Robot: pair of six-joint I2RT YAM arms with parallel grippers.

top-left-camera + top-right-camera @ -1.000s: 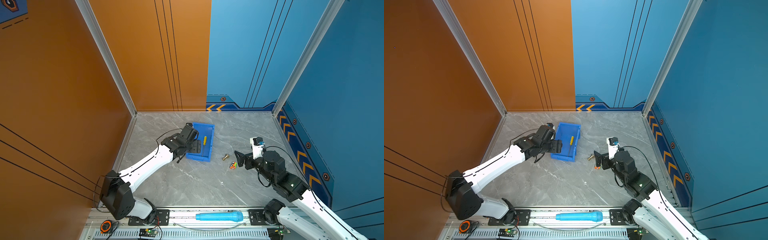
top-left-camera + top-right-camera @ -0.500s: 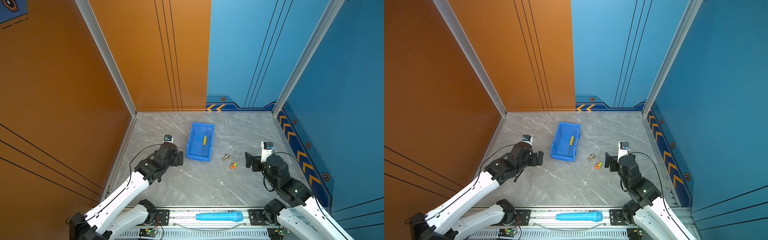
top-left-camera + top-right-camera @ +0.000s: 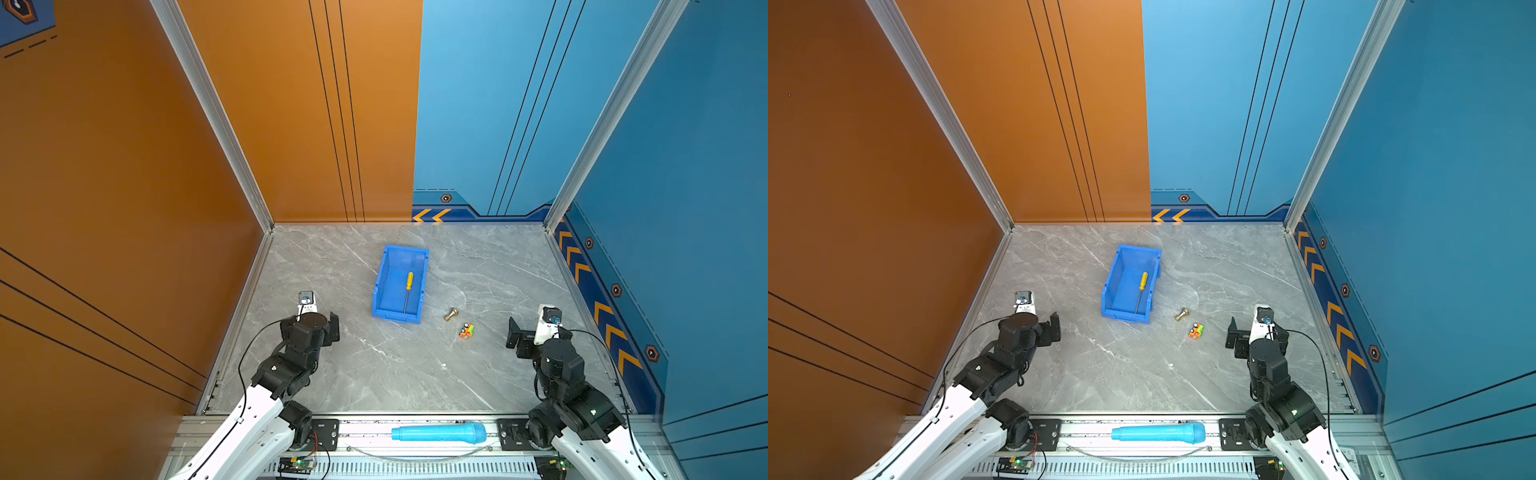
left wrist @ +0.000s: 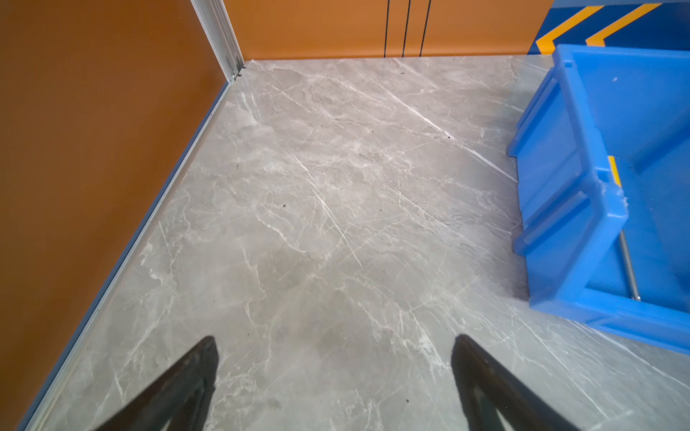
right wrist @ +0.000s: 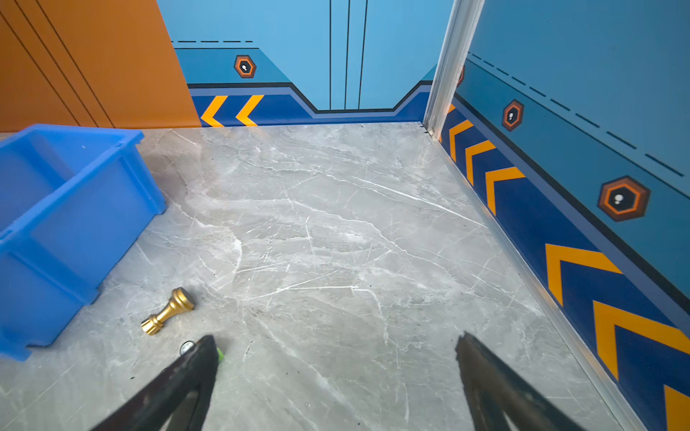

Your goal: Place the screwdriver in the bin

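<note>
The screwdriver (image 3: 408,291), yellow handle far and thin silver shaft near, lies flat inside the bright blue bin (image 3: 380,286) on the table (image 3: 374,374). Nearer, the left end effector (image 4: 332,345) and the right end effector (image 5: 336,341) both gape wide, holding nothing.

From high above the front rail (image 3: 361,434), in both top views, looking steeply down and toward the far side, far enough off to take in the whole tabletop (image 3: 374,374). Nearly the same scene in that pair, just nudged sideways. Down low and close on the left wrist, facing the orange wall (image 4: 93,112), catching the bin (image 4: 552,186) only partly. Low and close on the right wrist, facing the blue wall (image 5: 597,93), sharing that bin and the brass fitting (image 5: 168,309) with the overhead pair.
</note>
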